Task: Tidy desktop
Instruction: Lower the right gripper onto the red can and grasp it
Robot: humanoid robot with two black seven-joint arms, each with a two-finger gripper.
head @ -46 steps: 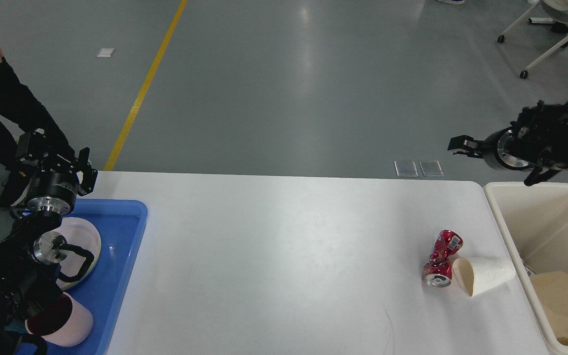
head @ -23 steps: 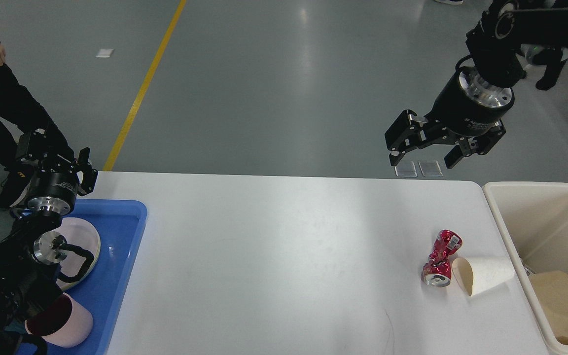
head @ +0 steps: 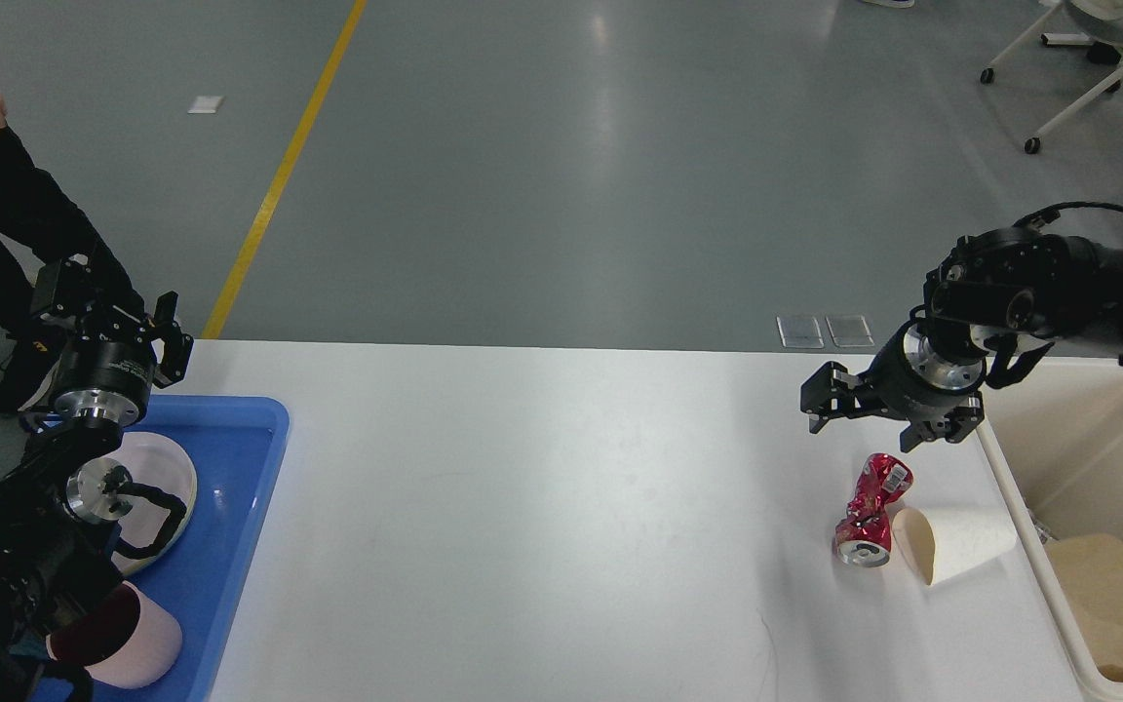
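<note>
Desktop is spread across the frame centre. Crushed red can and tipped paper cup are laid touching on it, just beside the cream bin. Right gripper is held above the can, jaws spread, empty. Left gripper jaws are spread.

Clearance on the desktop

Middle span lies open from the blue tray at the left edge to the crushed red can near the right. A tipped paper cup touches the can, just beside the cream bin. Right gripper, fingers spread, hangs above the can.
</note>
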